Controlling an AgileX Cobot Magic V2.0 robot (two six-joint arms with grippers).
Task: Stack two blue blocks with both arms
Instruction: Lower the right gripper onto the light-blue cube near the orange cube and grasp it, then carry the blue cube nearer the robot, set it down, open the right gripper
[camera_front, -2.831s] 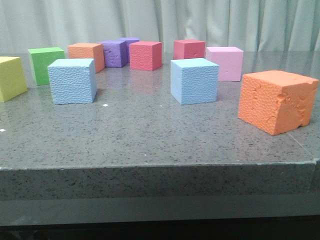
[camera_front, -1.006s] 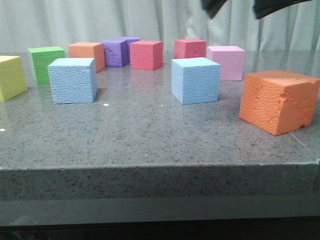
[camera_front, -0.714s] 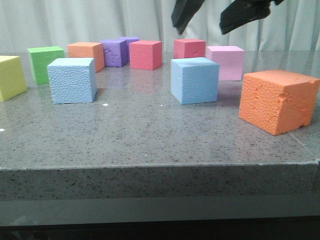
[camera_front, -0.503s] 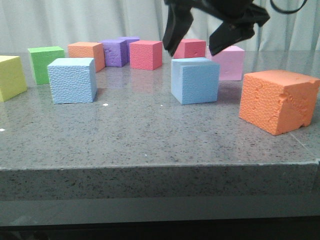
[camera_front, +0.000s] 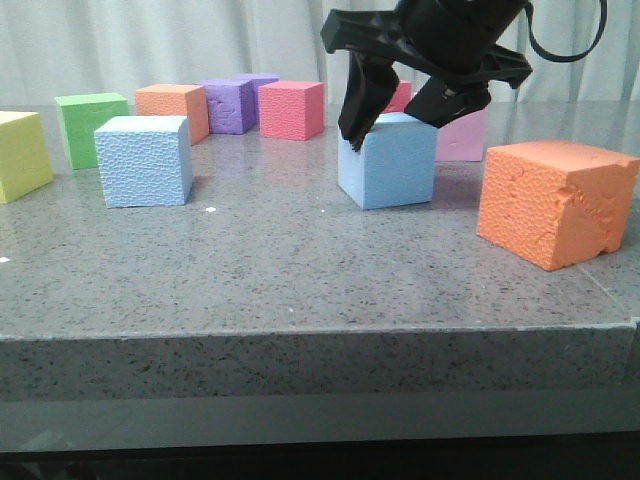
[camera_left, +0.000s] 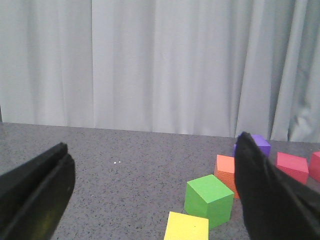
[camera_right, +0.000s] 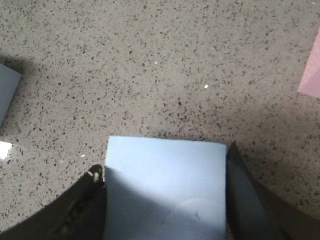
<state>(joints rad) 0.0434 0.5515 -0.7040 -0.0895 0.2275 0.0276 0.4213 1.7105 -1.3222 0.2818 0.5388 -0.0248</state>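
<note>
Blue foam cubes first: in the front view one light sky-blue foam cube with pebbled faces (camera_front: 146, 160) sits on the speckled grey stone table (camera_front: 300, 270) over on the left, and the other light sky-blue foam cube (camera_front: 390, 165) is near the middle, with the black right claw (camera_front: 395, 120) down over its top, one finger on each side of it. From here it's hard to say if the fingers actually press the sides. Around them sit a big orange foam cube (camera_front: 555, 203) at the right, a pink one (camera_front: 462, 135) behind the claw, a red one (camera_front: 291, 109), a purple one (camera_front: 229, 105), a smaller orange one (camera_front: 174, 107), a green one (camera_front: 91, 127) and a yellow one (camera_front: 22, 155) at the left edge. Left wrist view: the left claw (camera_left: 150, 195) hangs spread wide with nothing between its black fingers (camera_left: 265, 195), looking across the table at a curtain (camera_left: 150, 65), with the green, yellow, orange and purple cubes beyond. Right wrist view: the pale blue cube fills the gap between the two dark fingers (camera_right: 250, 205), which sit right against its two sides, so it looks grasped but I can't tell how firmly.
</note>
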